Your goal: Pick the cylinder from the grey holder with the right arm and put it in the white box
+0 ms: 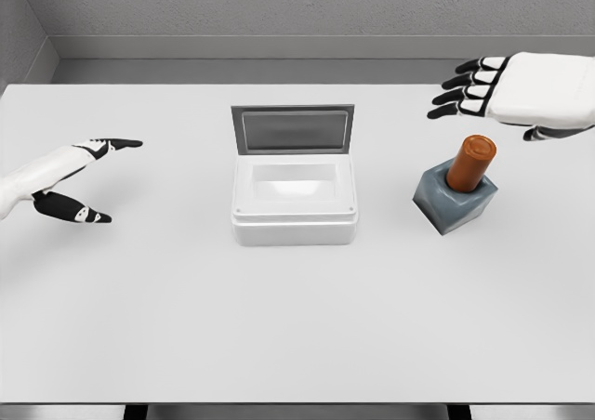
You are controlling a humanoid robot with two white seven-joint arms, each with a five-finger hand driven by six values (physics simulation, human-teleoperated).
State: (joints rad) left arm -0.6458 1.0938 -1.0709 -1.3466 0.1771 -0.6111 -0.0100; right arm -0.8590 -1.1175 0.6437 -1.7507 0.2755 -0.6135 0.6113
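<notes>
Two hands of mine hang over the table [139, 327], neither gripping anything. Nearest, the white box [294, 214] sits with its lid propped up behind it, nothing inside. My left hand [70, 178] idles well off to its side, fingers straight and thumb apart. Right of the box, the orange cylinder [470, 163] leans tilted in the grey holder [456, 202]. Beyond it hovers my right hand [521, 90], fingers extended, slightly spread, touching nothing. I judge this as the reach: next I must lower that hand and wrap it around the exposed upper part.
</notes>
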